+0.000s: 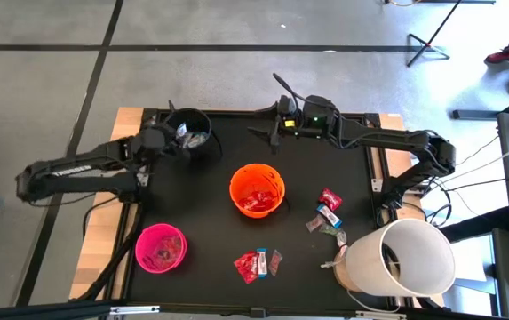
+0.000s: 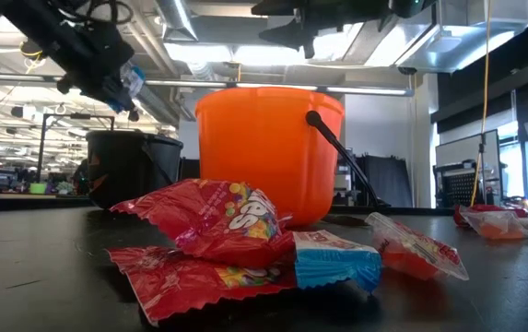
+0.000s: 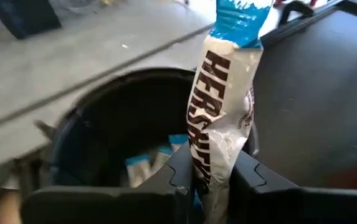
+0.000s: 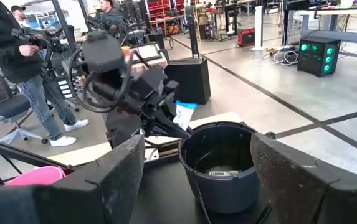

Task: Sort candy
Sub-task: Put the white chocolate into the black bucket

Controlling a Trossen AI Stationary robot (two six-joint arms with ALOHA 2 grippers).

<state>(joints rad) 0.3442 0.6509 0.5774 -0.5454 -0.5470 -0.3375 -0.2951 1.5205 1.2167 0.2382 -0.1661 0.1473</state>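
The left gripper [image 3: 212,177] pinches a blue-and-white wrapped chocolate bar [image 3: 223,112] above the black plastic bucket [image 3: 113,134]; the right gripper [image 4: 197,180] gapes, empty.

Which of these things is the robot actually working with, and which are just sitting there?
In the job: blue-and-white bar clamped in left gripper, black bucket, orange bucket, pink bucket, loose candy, open right gripper.
Lying about: white bucket, standing upright.
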